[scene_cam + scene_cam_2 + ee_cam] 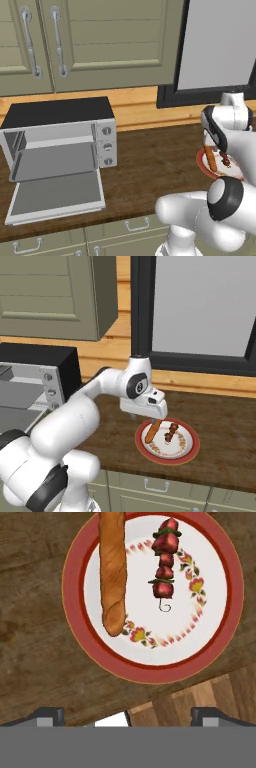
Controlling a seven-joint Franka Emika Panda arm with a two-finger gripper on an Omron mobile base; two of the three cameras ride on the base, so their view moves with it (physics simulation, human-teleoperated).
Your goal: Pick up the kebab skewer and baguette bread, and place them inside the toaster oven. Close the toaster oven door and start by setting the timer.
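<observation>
**Open gripper above the plate; oven door down**

The dark wooden worktop (150, 165) runs under pale green cabinets (100, 40); near its left end the toaster oven (60, 132) stands against the back wall, its black top up and three knobs down its right panel; the toaster oven door (55, 195) hangs open and lies flat, reaching toward the worktop's front edge; a grey tray (52, 160) sticks partly out of the cavity. Well apart to the right, near the front edge, a red-rimmed plate (190, 448) carries both foods; the baguette bread (113, 572) lies along one side of the plate, one end past the rim; the kebab skewer (164, 562) lies beside it, roughly parallel, not touching it. The gripper (146, 418) hangs over the plate with its jaws spread wide and nothing between them; its fingertips (47, 716) show clear of both foods.
</observation>
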